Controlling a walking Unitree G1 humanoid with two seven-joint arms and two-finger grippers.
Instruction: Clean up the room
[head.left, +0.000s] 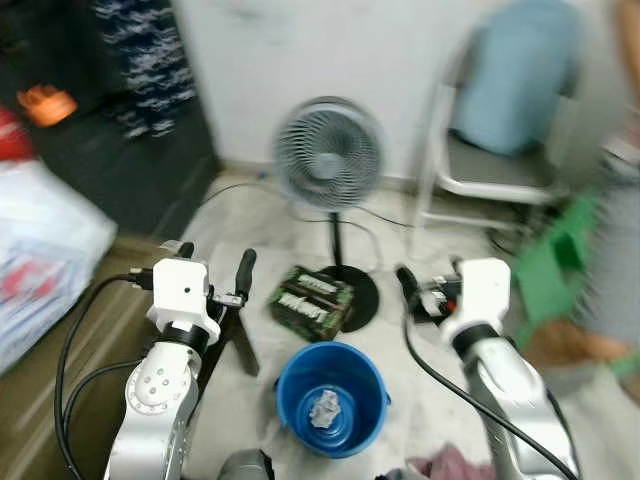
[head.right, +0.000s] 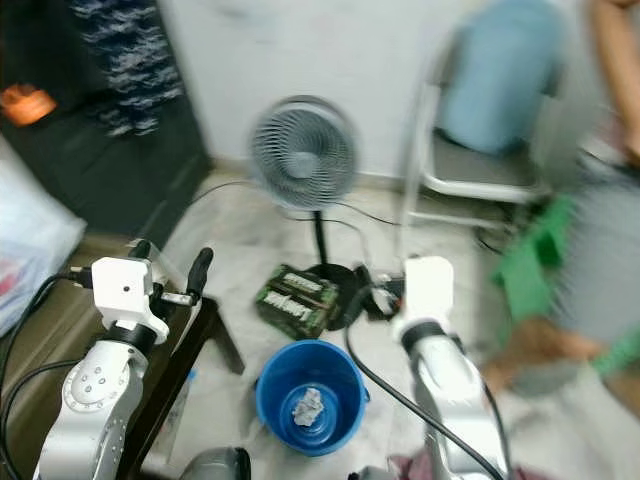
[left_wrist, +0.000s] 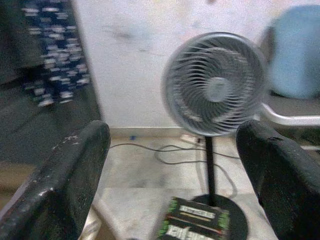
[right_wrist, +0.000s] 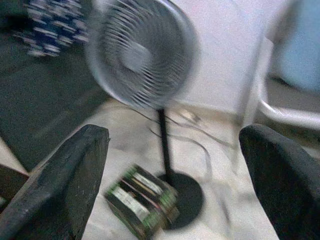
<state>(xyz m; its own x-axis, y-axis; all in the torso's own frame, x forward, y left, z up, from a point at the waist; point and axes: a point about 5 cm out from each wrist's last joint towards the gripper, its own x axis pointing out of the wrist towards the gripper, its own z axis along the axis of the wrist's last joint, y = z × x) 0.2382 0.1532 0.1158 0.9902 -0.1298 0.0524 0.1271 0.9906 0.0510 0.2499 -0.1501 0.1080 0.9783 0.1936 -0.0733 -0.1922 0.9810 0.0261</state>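
Blue bucket (head.left: 332, 398) sits on the pale floor (head.left: 250, 240) between the two arms, low centre in the head views. A crumpled white scrap (head.left: 324, 408) lies at its bottom. Just beyond the bucket, a dark green printed pack (head.left: 313, 301) lies on the floor, touching or overlapping the round black base of a standing fan (head.left: 329, 155). Fan is upright, grey grille facing the robot, thin black pole, cable trailing behind along the wall.

Left gripper (left_wrist: 170, 165) is raised ahead of the robot, fingers spread wide with nothing between them; fan and pack show through the gap. Right gripper (right_wrist: 175, 165) is also raised, fingers wide apart and empty, fan and pack seen between them.

Left side: dark cabinet (head.left: 110, 150) with patterned dark-blue cloth (head.left: 140, 60) hanging, an orange object (head.left: 45, 103) on it, white plastic bag (head.left: 40, 260) nearer. Right side: white chair (head.left: 500, 150) with light-blue item on it, a green object (head.left: 550, 260) on the floor, a person's arm (head.right: 610, 70) at the edge. All views motion-blurred.
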